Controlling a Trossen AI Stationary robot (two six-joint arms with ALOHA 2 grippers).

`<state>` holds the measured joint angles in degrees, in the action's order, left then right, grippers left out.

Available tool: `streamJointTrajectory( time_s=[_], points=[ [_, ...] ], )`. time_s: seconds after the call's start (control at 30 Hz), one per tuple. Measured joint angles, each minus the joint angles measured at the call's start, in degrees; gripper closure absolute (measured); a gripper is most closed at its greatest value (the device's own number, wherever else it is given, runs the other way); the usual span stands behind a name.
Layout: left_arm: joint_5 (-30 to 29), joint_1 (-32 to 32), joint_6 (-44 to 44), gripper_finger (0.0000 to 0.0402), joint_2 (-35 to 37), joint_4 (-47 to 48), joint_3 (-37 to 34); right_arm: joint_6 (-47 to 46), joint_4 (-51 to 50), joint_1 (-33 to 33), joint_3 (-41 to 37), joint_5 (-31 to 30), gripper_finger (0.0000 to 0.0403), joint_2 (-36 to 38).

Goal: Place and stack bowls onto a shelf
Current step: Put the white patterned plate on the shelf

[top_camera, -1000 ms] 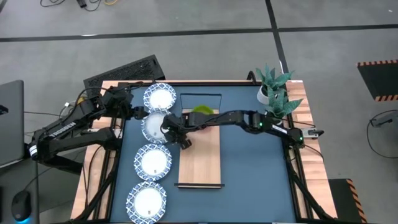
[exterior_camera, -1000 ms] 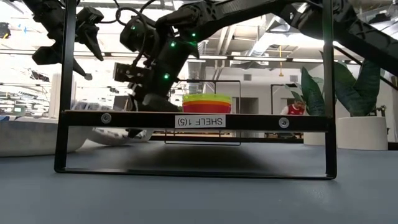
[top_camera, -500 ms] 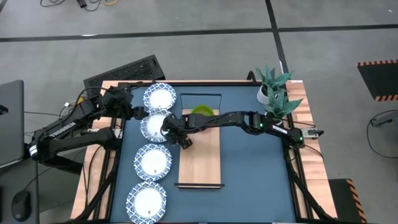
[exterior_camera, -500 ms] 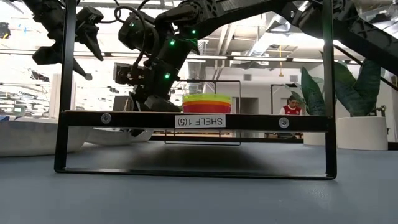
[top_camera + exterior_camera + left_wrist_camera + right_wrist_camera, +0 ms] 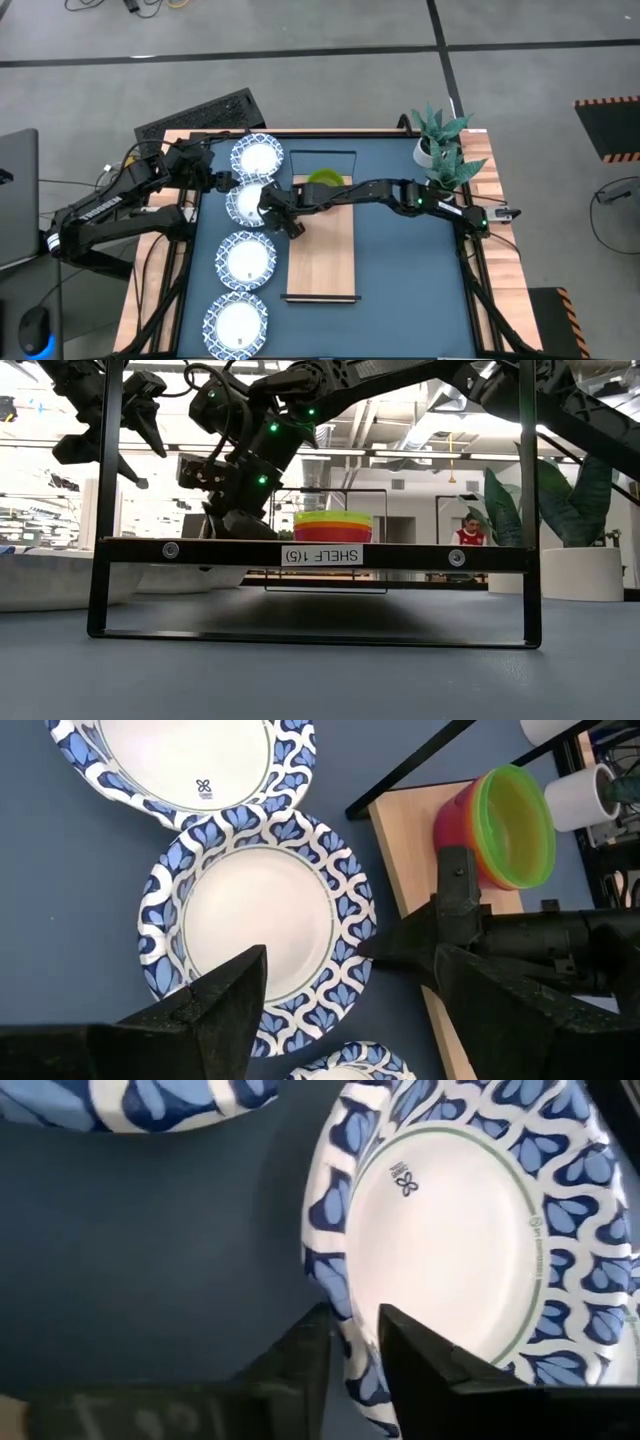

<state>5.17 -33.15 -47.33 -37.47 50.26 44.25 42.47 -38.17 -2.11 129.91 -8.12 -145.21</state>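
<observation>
4 white dishes (image 5: 248, 258) left of shelf (image 5: 322, 262); right tool (image 5: 268, 207) closing on 2nd dish's (image 5: 245, 203) rim.

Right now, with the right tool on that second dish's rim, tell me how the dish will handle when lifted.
The dish, its rim between the right tool's closing fingers, looks thin and shallow, so probably light. Held at one edge, it may sag or tilt. Its glossy surface could slip.

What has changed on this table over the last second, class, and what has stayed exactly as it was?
The right gripper has stayed at the second dish in the row; its fingers are closing on that dish's patterned rim. The left gripper stayed waiting beside the same dish. The stacked coloured bowls and the other three dishes have not moved.
</observation>
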Motion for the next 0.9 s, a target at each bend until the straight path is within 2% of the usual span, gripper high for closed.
streamJointTrajectory(
  time_s=[0.17, 0.3, 0.5, 0.63, 0.83, 0.9],
  points=[
    [0.0, 0.0, 0.0, 0.0129, 0.0, 0.0, 0.0, 0.0, -1.5, 0.0, 0.0, 0.0, 0.0354, 0.0],
    [0.0, 0.0, 0.0, 0.0129, 0.0, 0.0, 0.0, 0.0, -1.8, 0.0, 0.0, 0.0, 0.0384, 0.0],
    [0.0, 0.0, 0.0, 0.0129, 0.0, 0.0, 0.0, 0.0, -2.2, 0.8, 0.1, -2.8, 0.0384, 0.0],
    [0.0, 0.0, 0.6, 0.0129, 0.0, 0.0, 0.0, -1.0, -7.4, 1.7, 5.2, -3.1, 0.0384, 0.0],
    [-0.1, 0.0, 1.3, 0.0129, 0.0, -0.2, 0.0, -4.0, -7.8, 2.5, 4.7, -3.8, 0.0384, 5.5],
    [-0.5, 0.0, 1.5, 0.0129, 0.0, -0.4, 0.0, -5.5, -10.6, 2.5, 4.9, -3.9, 0.0384, 8.1]
  ],
)
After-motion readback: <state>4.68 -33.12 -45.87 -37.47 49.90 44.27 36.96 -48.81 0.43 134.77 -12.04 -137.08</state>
